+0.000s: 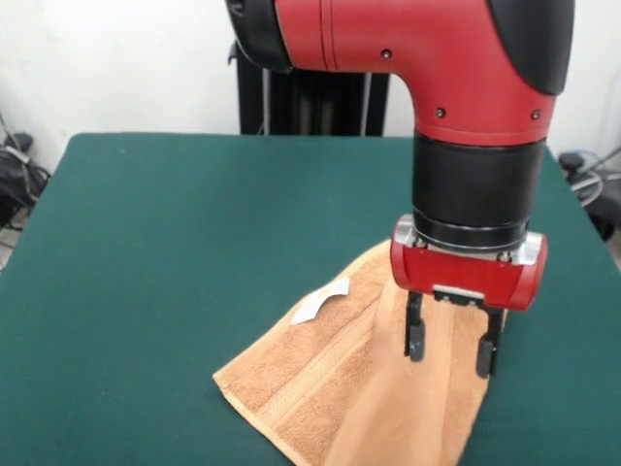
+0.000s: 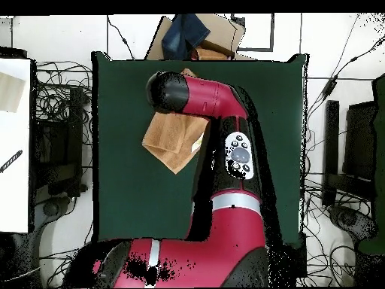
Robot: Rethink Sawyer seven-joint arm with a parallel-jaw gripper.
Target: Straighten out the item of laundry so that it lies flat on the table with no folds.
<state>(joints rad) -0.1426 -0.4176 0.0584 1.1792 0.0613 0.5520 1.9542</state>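
Currently pincer (image 1: 452, 351) released, fingers spread, hanging just above towel (image 1: 330, 388). Towel lies rumpled on counter (image 1: 175, 252) under pincer, white label (image 1: 320, 301) beside. Best: pinch outer corner, drag outward slowly.

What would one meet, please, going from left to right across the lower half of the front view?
Bare dark green cloth table top → small white label → orange-tan terry towel → red gripper, fingers open, above the towel.
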